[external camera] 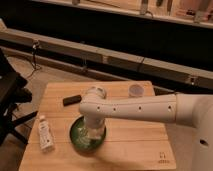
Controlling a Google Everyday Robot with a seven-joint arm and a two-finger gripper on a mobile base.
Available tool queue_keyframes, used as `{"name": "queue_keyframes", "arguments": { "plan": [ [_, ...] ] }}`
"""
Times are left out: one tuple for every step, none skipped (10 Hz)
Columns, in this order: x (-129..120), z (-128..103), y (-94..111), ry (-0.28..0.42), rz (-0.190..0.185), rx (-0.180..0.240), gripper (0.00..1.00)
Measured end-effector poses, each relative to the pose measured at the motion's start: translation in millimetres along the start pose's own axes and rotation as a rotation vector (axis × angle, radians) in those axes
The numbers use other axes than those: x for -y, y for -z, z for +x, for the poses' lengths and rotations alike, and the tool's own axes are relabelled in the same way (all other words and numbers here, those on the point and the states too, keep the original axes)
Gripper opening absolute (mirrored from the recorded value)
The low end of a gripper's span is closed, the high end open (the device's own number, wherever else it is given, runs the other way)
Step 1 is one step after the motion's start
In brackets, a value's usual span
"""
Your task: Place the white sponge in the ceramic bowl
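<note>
The claw (94, 134) hangs inside the ceramic bowl (76, 136) on the surface (135, 142); its grip state I cannot tell.

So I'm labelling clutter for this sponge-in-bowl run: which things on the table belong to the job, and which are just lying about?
Part of the job:
- ceramic bowl, green, near the front edge
- gripper, reaching down into the bowl
- white sponge: cannot be made out here

Just lying about:
- white tube, left of the bowl
- small dark block, behind the bowl
- pale round cup, near the back edge
</note>
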Motion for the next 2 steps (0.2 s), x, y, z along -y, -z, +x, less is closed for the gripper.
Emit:
{"name": "queue_keyframes", "arguments": {
  "plan": [
    [-0.1, 0.0, 0.2, 0.000, 0.000, 0.001, 0.80],
    [0.0, 0.1, 0.4, 0.000, 0.000, 0.002, 0.80]
  ]
}}
